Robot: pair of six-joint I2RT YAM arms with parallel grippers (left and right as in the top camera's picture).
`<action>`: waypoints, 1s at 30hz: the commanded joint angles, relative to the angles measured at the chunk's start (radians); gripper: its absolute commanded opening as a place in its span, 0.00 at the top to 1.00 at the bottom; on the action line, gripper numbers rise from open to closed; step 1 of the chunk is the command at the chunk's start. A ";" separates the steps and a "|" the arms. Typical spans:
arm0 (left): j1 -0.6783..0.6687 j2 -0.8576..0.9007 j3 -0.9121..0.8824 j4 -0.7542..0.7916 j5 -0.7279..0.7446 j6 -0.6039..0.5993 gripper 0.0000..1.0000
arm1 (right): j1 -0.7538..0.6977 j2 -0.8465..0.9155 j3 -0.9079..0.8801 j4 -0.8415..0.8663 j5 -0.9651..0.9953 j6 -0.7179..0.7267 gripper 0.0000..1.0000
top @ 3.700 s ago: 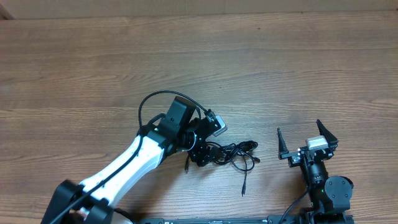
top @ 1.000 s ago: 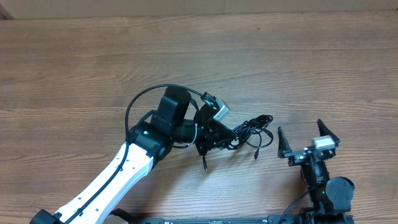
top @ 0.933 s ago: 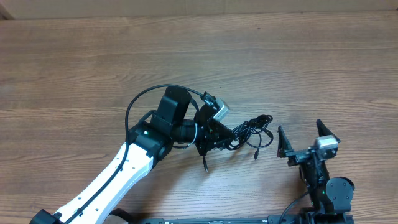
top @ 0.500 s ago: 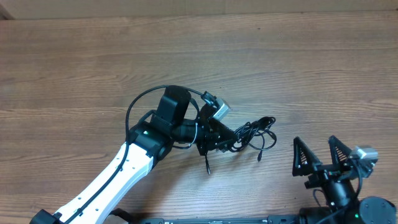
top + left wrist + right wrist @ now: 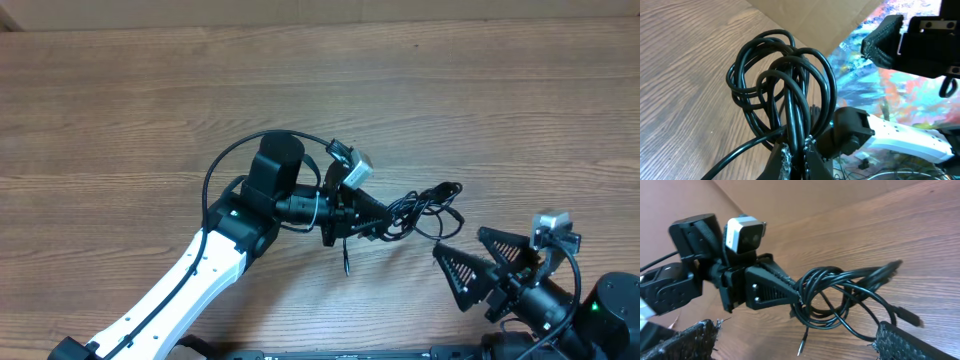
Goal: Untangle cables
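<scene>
left pincer: cropped at bottom edge | cables: crossings in bundle unreadable

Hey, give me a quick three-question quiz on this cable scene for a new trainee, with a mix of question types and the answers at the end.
1. True or false: the left end effector is shut on the tangled bundle of thin black cables.
2. Multiple choice: the right end effector is
A) open, holding nothing
B) shut on a plug
C) out of every view
3. Fill in: the brown table is made of ____.

Key: 1 true; 2 A; 3 wood.
</scene>
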 commanded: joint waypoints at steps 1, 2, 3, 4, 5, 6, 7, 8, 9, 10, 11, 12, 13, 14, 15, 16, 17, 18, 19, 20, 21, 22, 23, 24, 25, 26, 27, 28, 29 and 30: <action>-0.002 -0.024 0.029 0.009 0.106 0.035 0.96 | 0.003 0.000 0.023 0.004 -0.031 0.003 0.00; -0.002 -0.024 0.029 0.009 0.132 0.060 0.96 | 0.003 0.000 0.023 0.004 -0.031 0.003 0.00; -0.002 -0.024 0.029 0.013 0.162 0.082 0.96 | 0.003 0.000 0.023 0.004 -0.031 0.003 0.00; -0.002 -0.024 0.029 0.016 0.184 0.097 0.96 | 0.003 0.000 0.023 0.004 -0.031 0.003 0.00; -0.002 -0.024 0.029 0.022 0.213 0.117 0.96 | 0.003 0.000 0.023 0.004 -0.031 0.003 0.00; -0.002 -0.024 0.029 0.032 0.263 0.153 0.96 | 0.003 0.000 0.023 0.004 -0.031 0.003 0.00; -0.002 -0.024 0.029 0.035 0.290 0.180 0.96 | 0.003 0.000 0.023 0.003 -0.031 0.004 0.00; -0.002 -0.024 0.029 0.034 0.308 0.211 0.96 | 0.003 0.000 0.023 0.001 -0.031 0.004 0.00; -0.002 -0.024 0.029 0.034 0.317 0.231 0.96 | 0.003 0.000 0.023 -0.002 -0.031 0.004 0.00; -0.002 -0.024 0.029 0.034 0.328 0.258 0.96 | 0.003 0.000 0.023 -0.008 -0.031 0.003 0.00; -0.002 -0.024 0.029 0.034 0.338 0.281 0.96 | 0.003 0.000 0.023 -0.011 -0.031 0.003 0.00; -0.002 -0.024 0.029 0.034 0.340 0.297 0.96 | 0.003 0.000 0.023 -0.013 -0.031 0.003 0.00; -0.002 -0.024 0.029 0.034 0.339 0.314 0.96 | 0.003 0.000 0.023 -0.015 -0.031 0.003 0.00; -0.001 -0.024 0.029 0.034 0.336 0.333 0.96 | 0.003 0.000 0.023 -0.015 -0.031 0.003 0.00; -0.001 -0.024 0.029 0.034 0.336 0.345 0.96 | 0.003 0.000 0.023 -0.015 -0.031 0.003 0.00; -0.001 -0.024 0.029 0.034 0.336 0.357 0.96 | 0.003 0.000 0.023 -0.015 -0.031 0.003 0.00; -0.001 -0.024 0.029 0.034 0.333 0.363 0.96 | 0.003 0.000 0.023 -0.015 -0.031 0.003 0.00; -0.001 -0.024 0.029 0.034 0.326 0.362 0.96 | 0.003 0.000 0.023 -0.015 -0.031 0.003 0.00; -0.001 -0.024 0.029 0.033 0.316 0.361 0.96 | 0.003 0.000 0.023 -0.015 -0.031 0.003 0.00; -0.001 -0.024 0.029 0.032 0.313 0.360 0.96 | 0.003 0.000 0.023 -0.015 -0.031 0.003 0.00; 0.000 -0.024 0.029 0.033 0.313 0.357 0.96 | 0.003 0.000 0.023 -0.015 -0.031 0.003 0.00; 0.000 -0.024 0.029 0.034 0.313 0.356 0.96 | 0.003 0.000 0.023 -0.016 -0.031 0.003 0.00; 0.000 -0.024 0.029 0.034 0.312 0.346 0.96 | 0.003 0.000 0.023 -0.016 -0.031 0.003 0.00; 0.000 -0.024 0.029 0.034 0.311 0.341 0.96 | 0.003 0.000 0.023 -0.016 -0.031 0.003 0.00; 0.000 -0.024 0.029 0.035 0.300 0.328 0.96 | 0.003 0.000 0.023 -0.016 -0.031 0.003 0.00; 0.000 -0.024 0.029 0.037 0.276 0.298 0.96 | 0.003 0.000 0.023 -0.016 -0.031 0.003 0.00; 0.000 -0.024 0.029 0.039 0.254 0.269 0.96 | 0.003 0.000 0.023 -0.016 -0.031 0.003 0.00; 0.000 -0.024 0.029 0.054 0.232 0.230 0.96 | 0.003 0.000 0.023 -0.016 -0.031 0.003 0.00; 0.002 -0.024 0.029 0.070 0.232 0.214 0.96 | 0.003 0.000 0.023 -0.016 -0.031 0.003 0.00; 0.004 -0.024 0.029 0.090 0.232 0.191 0.96 | 0.003 0.000 0.023 -0.016 -0.030 0.003 0.00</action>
